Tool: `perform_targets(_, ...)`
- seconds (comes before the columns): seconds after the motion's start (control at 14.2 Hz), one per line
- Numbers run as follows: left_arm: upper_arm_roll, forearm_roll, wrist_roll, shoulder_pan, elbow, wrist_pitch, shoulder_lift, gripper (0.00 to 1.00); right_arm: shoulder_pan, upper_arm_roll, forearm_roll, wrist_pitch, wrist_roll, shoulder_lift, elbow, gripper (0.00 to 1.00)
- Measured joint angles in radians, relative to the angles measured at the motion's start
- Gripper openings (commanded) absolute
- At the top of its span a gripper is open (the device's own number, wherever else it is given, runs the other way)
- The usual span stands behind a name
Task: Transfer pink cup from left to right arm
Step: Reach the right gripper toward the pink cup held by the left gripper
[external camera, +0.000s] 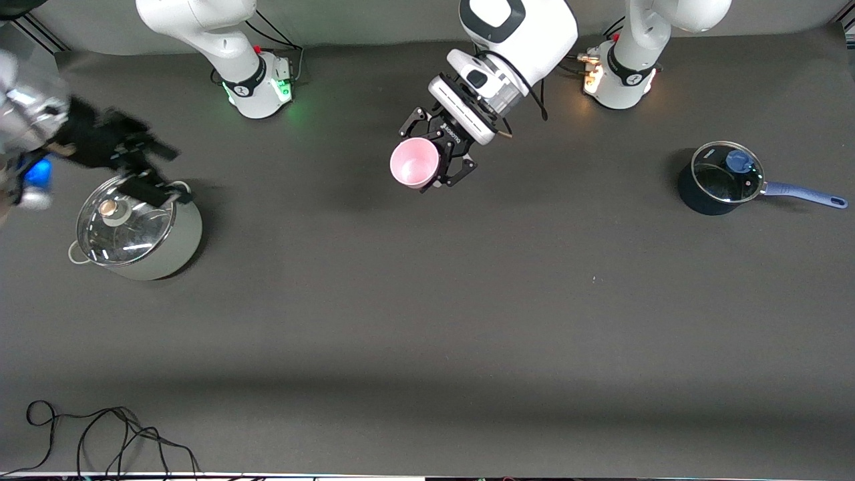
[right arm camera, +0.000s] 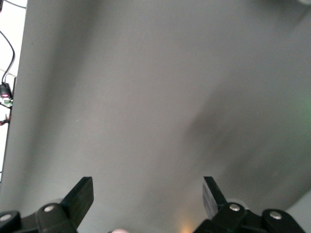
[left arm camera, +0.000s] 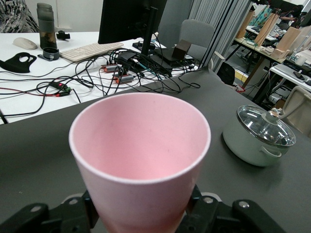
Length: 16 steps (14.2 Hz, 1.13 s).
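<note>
The pink cup [external camera: 414, 162] is held up in the air, roughly upright, with its open mouth facing the front camera. My left gripper [external camera: 437, 152], a black linkage claw, is shut on it, over the middle of the table near the robots' bases. In the left wrist view the cup [left arm camera: 141, 155] fills the middle, with the left gripper [left arm camera: 141, 216] clamped round its lower part. My right gripper [external camera: 157, 170] hangs open and empty over the silver pot's rim at the right arm's end. The right wrist view shows the right gripper [right arm camera: 147, 196] open over bare table.
A silver pot [external camera: 170, 250] with a glass lid stands at the right arm's end; it also shows in the left wrist view [left arm camera: 260, 138]. A dark blue saucepan [external camera: 721, 177] with a lid and long handle stands at the left arm's end. Black cables [external camera: 100, 434] lie at the table's front edge.
</note>
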Motion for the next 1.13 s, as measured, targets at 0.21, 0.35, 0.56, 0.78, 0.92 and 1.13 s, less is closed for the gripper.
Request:
perform_targets(0.21, 0.001, 0.000, 0.000, 0.000, -0.002, 0.000, 0.000, 0.36, 0.151, 0.002, 0.002, 0.004, 0.287, 0.090, 0.111, 0.99)
perform_targets(0.35, 0.001, 0.000, 0.000, 0.000, -0.003, 0.000, 0.001, 0.36, 0.229, 0.003, 0.002, 0.011, 0.421, 0.168, 0.174, 0.99)
perform_targets(0.56, 0.001, -0.001, 0.000, 0.000, -0.005, 0.000, 0.001, 0.36, 0.272, 0.006, 0.012, 0.012, 0.501, 0.239, 0.239, 0.99)
perform_targets(0.78, 0.001, -0.001, 0.000, 0.000, -0.005, 0.000, 0.001, 0.36, 0.270, 0.055, 0.018, 0.009, 0.469, 0.248, 0.261, 0.99)
perform_targets(0.92, 0.001, -0.001, -0.001, 0.000, -0.005, 0.000, 0.002, 0.36, 0.271, 0.100, 0.018, 0.009, 0.396, 0.248, 0.264, 0.99)
perform_targets(1.13, 0.001, -0.001, -0.001, 0.000, -0.006, 0.000, 0.003, 0.36, 0.272, 0.119, 0.012, -0.016, 0.182, 0.248, 0.266, 0.99)
